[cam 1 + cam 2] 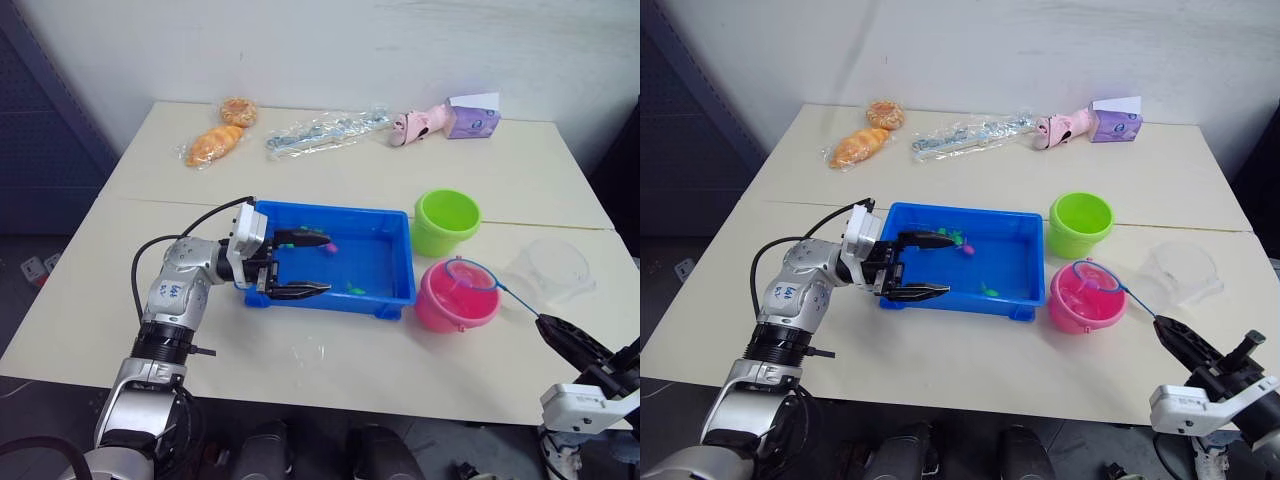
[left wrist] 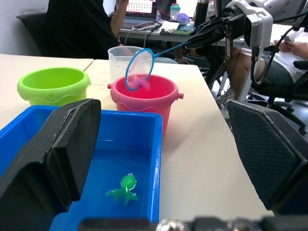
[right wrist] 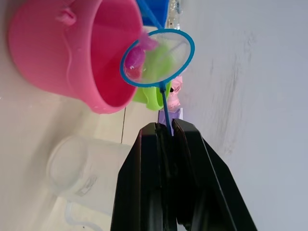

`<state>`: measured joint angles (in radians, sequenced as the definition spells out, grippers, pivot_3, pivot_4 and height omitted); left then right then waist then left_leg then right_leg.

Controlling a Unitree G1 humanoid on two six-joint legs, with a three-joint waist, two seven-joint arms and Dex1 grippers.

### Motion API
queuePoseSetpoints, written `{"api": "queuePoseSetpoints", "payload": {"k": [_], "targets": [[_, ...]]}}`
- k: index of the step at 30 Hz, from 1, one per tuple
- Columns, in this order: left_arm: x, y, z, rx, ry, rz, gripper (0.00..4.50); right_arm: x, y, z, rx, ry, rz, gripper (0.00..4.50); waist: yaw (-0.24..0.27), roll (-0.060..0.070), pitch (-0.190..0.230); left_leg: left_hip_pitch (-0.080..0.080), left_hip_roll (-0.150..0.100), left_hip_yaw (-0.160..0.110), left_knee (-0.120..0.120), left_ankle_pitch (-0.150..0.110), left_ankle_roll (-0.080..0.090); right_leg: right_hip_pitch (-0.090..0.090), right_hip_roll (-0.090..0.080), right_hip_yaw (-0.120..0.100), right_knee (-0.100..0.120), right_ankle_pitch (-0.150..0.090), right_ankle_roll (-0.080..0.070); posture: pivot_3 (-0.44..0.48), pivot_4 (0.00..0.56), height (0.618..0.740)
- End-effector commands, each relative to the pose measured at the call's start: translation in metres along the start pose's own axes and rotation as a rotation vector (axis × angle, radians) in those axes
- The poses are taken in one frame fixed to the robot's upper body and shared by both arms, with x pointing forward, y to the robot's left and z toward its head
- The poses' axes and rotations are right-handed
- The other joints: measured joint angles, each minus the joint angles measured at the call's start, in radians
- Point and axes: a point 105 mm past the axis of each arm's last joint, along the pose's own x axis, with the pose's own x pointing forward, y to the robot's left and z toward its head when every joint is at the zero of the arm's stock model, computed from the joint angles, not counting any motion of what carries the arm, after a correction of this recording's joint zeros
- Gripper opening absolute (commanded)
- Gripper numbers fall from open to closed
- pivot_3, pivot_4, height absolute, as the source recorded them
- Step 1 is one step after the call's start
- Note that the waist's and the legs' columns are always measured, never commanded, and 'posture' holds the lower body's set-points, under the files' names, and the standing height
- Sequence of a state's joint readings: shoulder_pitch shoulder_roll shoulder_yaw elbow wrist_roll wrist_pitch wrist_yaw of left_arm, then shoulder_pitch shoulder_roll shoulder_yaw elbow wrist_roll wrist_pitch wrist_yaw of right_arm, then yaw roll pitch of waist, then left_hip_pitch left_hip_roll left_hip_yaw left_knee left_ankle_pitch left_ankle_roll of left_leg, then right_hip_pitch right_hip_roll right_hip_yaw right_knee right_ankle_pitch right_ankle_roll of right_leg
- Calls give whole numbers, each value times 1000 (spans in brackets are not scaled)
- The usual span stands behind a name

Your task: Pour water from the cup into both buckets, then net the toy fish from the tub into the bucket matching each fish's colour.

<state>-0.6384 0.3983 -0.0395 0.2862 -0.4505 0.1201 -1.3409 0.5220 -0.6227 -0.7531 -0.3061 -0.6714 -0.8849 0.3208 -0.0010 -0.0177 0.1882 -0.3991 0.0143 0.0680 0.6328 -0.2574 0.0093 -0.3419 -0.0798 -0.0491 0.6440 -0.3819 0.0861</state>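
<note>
- Right gripper (image 3: pixel 166 132) clamps the net (image 3: pixel 158 57) handle; the hoop, holding a pink fish (image 3: pixel 136 57), hangs over the pink bucket (image 1: pixel 456 296).
- Left gripper (image 1: pixel 300 265) gapes wide at the tub (image 1: pixel 395 296) edge.

This looks like an office or lab. Behind the pale table (image 2: pixel 202 125), people (image 2: pixel 269 57) sit on office chairs (image 2: pixel 284 96) near a laptop (image 2: pixel 137 9).

Tub (image 1: pixel 385 298): shallow blue rectangular tray at centre, holding water. Green fish (image 2: pixel 124 187) lies inside near the front wall; a pink fish (image 1: pixel 331 246) toward the rear.
Green bucket (image 1: pixel 446 221): upright, at 2 o'clock from the tub.
Pink bucket (image 1: pixel 455 297): upright, at 4 o'clock.
Net (image 1: pixel 472 274): blue-rimmed, over the pink bucket, pink fish inside.
Cup (image 1: pixel 548 269): clear, at 3 o'clock of the buckets.
</note>
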Motion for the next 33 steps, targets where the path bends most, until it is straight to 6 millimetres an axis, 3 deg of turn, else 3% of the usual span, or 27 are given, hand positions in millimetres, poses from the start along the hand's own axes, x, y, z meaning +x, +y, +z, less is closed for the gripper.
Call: {"api": "queuePoseSetpoints", "payload": {"k": [1,4,7,13,18,23,27,33], "targets": [[-2,3,8,43,0,12,4473,-5,-8,-6,-40,26,-42,0,0,0,0,0,0,0,0,0,0,0,0,0,0,0,0,0,150,740],[-4,4,7,43,2,18,4473,-7,-12,-8,-26,37,-73,0,-2,0,0,0,0,0,0,0,0,0,0,0,0,0,0,0,150,740],[-9,4,7,42,7,40,4473,-8,-33,-9,178,35,-193,0,-3,0,0,1,0,0,0,1,0,0,0,0,1,0,0,0,150,740],[-45,11,1,24,53,176,4473,28,-70,22,866,-201,-178,0,-22,0,0,5,3,0,-1,1,1,5,0,0,1,0,0,0,150,740],[-82,13,0,31,85,322,4473,66,-83,43,1138,-302,-9,0,-34,0,0,7,2,0,0,0,3,6,-2,0,2,0,-1,0,150,740],[-106,8,-5,28,117,423,4473,100,-71,55,1237,-222,202,0,-25,-1,1,5,2,-2,-2,-1,4,3,-3,-1,2,0,-2,0,150,740],[-109,-1,-7,30,125,448,4473,131,-58,54,1230,-90,291,0,-24,-1,0,0,2,-3,1,-1,4,-1,-4,-3,2,0,-2,0,150,740],[-112,-10,-7,35,128,486,4473,157,-44,58,1195,21,342,0,-24,-1,0,-6,0,-4,3,-1,5,-3,-7,-5,2,0,-2,0,150,740]]}}
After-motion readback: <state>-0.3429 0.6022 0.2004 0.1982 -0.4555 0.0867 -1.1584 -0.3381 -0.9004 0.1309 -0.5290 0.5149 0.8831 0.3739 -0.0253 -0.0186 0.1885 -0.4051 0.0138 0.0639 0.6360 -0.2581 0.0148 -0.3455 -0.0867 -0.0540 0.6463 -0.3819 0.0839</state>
